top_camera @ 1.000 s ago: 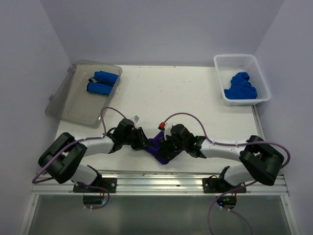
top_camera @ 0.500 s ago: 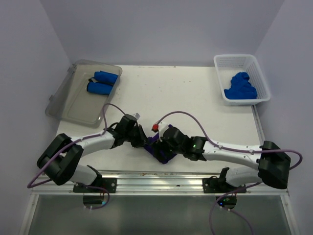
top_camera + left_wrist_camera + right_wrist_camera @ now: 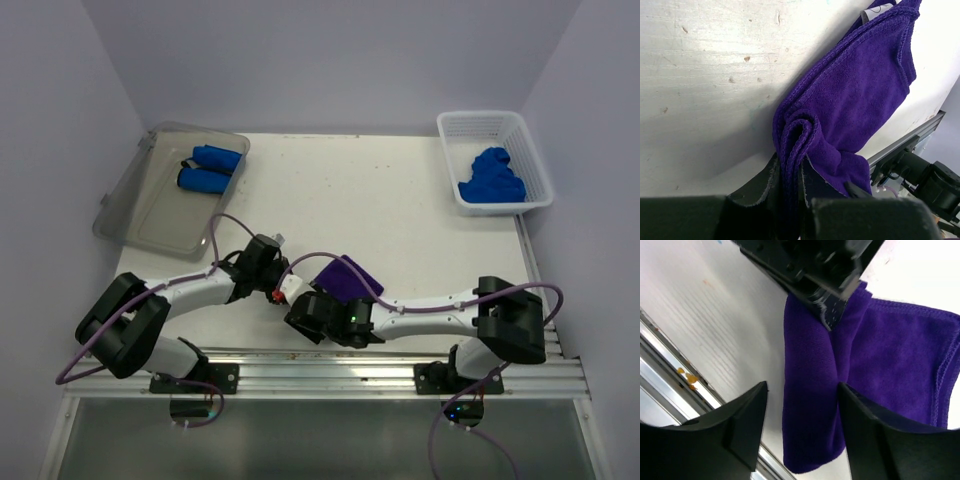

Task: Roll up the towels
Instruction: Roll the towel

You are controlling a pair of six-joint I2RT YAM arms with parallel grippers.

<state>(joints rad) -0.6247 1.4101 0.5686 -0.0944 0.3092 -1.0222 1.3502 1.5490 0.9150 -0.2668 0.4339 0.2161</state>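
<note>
A purple towel (image 3: 348,276) lies near the table's front edge, partly rolled at its left end. It also shows in the left wrist view (image 3: 860,95) and the right wrist view (image 3: 890,355). My left gripper (image 3: 278,283) is shut on the rolled end, with the folds pinched between its fingers (image 3: 771,186). It shows black at the top of the right wrist view (image 3: 825,285). My right gripper (image 3: 306,304) is open. Its fingers (image 3: 742,425) straddle the rolled part (image 3: 810,430) of the towel from the near side, apart from it.
A clear bin (image 3: 150,205) at the far left holds two rolled blue towels (image 3: 210,168). A white basket (image 3: 478,125) at the far right holds loose blue towels (image 3: 492,176). The metal rail (image 3: 330,360) runs along the near edge, close under both grippers.
My right gripper has turned but is still over the towel, which lies partly under it. My left gripper has stayed put on the towel's end.
</note>
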